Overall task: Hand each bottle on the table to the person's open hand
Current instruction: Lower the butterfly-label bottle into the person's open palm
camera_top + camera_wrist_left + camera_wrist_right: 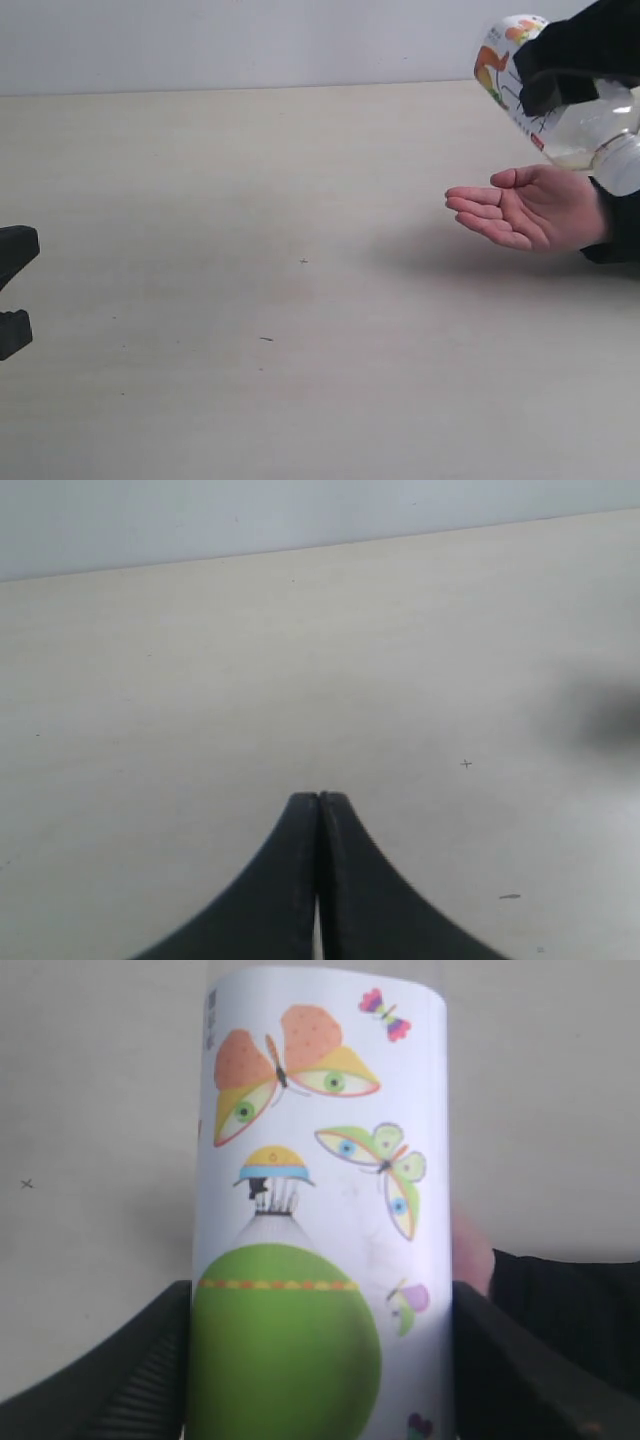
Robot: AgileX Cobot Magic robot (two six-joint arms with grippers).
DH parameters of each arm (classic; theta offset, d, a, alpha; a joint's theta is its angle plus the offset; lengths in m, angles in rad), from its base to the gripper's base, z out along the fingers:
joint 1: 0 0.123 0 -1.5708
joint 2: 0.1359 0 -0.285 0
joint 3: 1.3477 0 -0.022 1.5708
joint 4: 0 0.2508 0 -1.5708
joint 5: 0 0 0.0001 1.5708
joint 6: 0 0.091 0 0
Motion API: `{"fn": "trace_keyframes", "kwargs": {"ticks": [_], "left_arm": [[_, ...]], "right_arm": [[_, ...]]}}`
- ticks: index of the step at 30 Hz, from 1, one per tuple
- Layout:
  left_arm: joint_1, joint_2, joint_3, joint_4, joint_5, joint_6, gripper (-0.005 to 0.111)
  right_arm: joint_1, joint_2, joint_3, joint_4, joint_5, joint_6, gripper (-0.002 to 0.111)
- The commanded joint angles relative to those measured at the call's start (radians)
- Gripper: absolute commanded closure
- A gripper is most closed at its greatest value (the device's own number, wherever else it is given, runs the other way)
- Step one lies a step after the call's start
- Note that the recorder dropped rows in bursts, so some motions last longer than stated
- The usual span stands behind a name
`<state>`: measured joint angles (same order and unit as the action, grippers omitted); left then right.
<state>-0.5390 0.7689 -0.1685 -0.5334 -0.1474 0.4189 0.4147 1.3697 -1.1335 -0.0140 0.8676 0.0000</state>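
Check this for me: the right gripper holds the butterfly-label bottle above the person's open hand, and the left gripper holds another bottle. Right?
Not quite. The left gripper holds nothing: the left wrist view shows its jaws shut together, empty, over the table. The right gripper does hold the butterfly-label bottle above the person's open hand.

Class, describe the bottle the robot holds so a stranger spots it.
Find the person's open hand at the right of the pale beige table. Above it, the black right gripper holds a tilted clear plastic bottle. Its white label shows colourful butterflies.
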Motion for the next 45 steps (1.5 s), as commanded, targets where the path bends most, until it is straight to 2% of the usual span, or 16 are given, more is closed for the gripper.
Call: {"fn": "trace_keyframes", "kwargs": {"ticks": [1, 8, 15, 23, 43, 45], "left_arm": [[0.001, -0.005, 0.005, -0.005, -0.003, -0.006, 0.107], [0.001, -0.005, 0.005, -0.005, -0.003, -0.006, 0.107], [0.001, -0.005, 0.005, -0.005, -0.003, -0.006, 0.107], [0.001, -0.005, 0.005, -0.005, -0.003, -0.006, 0.107], [0.001, -0.005, 0.005, -0.005, -0.003, -0.006, 0.107], [0.001, -0.005, 0.005, -0.005, -0.003, -0.006, 0.107]], "right_arm": [[-0.003, -0.003, 0.100, -0.007, -0.155, 0.033, 0.108], [-0.003, 0.033, 0.158, -0.006, -0.208, 0.059, 0.108], [-0.003, 0.072, 0.225, -0.041, -0.306, 0.167, 0.108], [-0.003, 0.111, 0.242, -0.260, -0.318, 0.359, 0.108], [-0.002, 0.223, 0.242, -0.238, -0.373, 0.369, 0.108], [-0.002, 0.223, 0.242, -0.238, -0.373, 0.369, 0.105]]}}
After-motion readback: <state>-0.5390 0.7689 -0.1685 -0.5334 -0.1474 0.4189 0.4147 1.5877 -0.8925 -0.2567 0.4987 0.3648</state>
